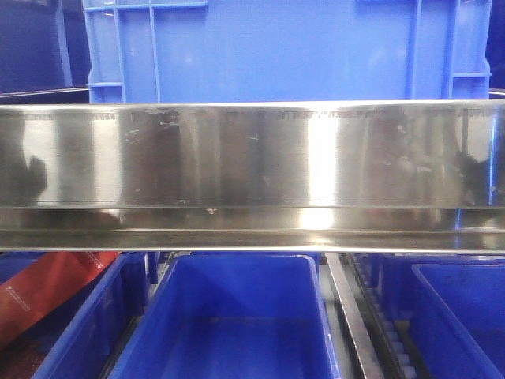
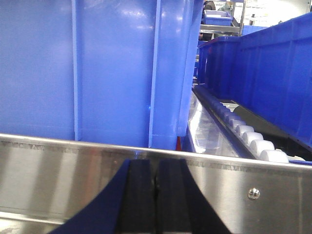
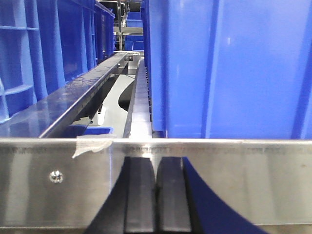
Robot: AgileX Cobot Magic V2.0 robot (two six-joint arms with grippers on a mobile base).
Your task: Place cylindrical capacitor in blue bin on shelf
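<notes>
My left fingers [image 2: 156,195] are pressed together against the shelf [image 2: 58,165] rail, a blue bin [image 2: 97,68] just beyond. My right fingers [image 3: 156,195] are likewise closed, empty. The cylindrical capacitor appears nowhere, so I cannot tell which arm is nearer.

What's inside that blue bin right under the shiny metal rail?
In the front view the blue bin below the steel rail looks empty: only bare blue floor and walls show. Its rear part is hidden by the rail, so anything there cannot be seen.
</notes>
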